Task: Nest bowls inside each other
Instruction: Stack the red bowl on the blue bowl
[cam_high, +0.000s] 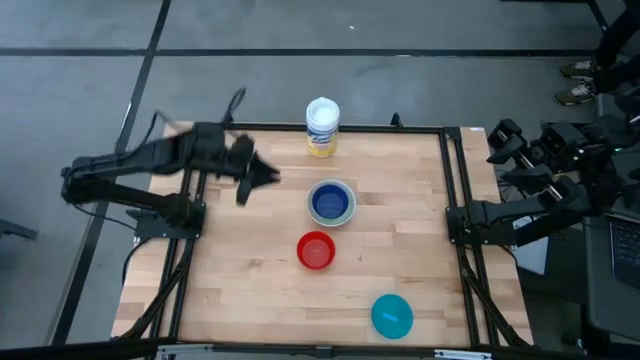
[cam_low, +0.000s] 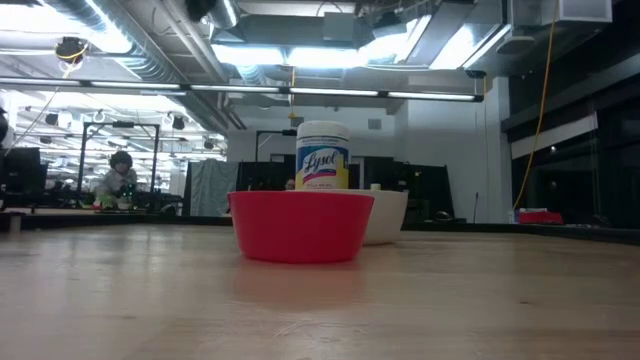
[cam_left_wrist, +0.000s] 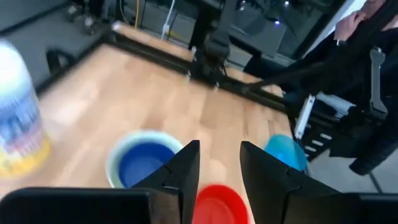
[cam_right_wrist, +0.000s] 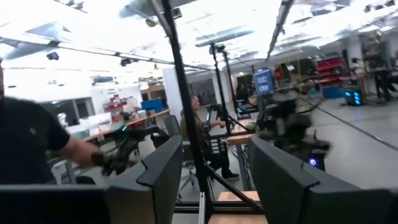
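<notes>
A dark blue bowl (cam_high: 330, 201) sits nested in a pale bowl (cam_left_wrist: 118, 163) at the table's middle; its outer wall looks white in the low view (cam_low: 388, 215). A red bowl (cam_high: 316, 250) stands alone on its base nearer the front, and a teal bowl (cam_high: 392, 314) stands at the front right. My left gripper (cam_high: 258, 178) hovers open above the table to the left of the nested bowls, with nothing between its fingers (cam_left_wrist: 219, 167). My right gripper (cam_high: 503, 140) is raised off the table's right edge, open and pointing into the room (cam_right_wrist: 214, 168).
A white canister with a yellow label (cam_high: 322, 126) stands at the table's far edge, behind the bowls. Black frame rails (cam_high: 455, 190) run along the table's sides. A person (cam_right_wrist: 31, 137) is in the room beyond the table.
</notes>
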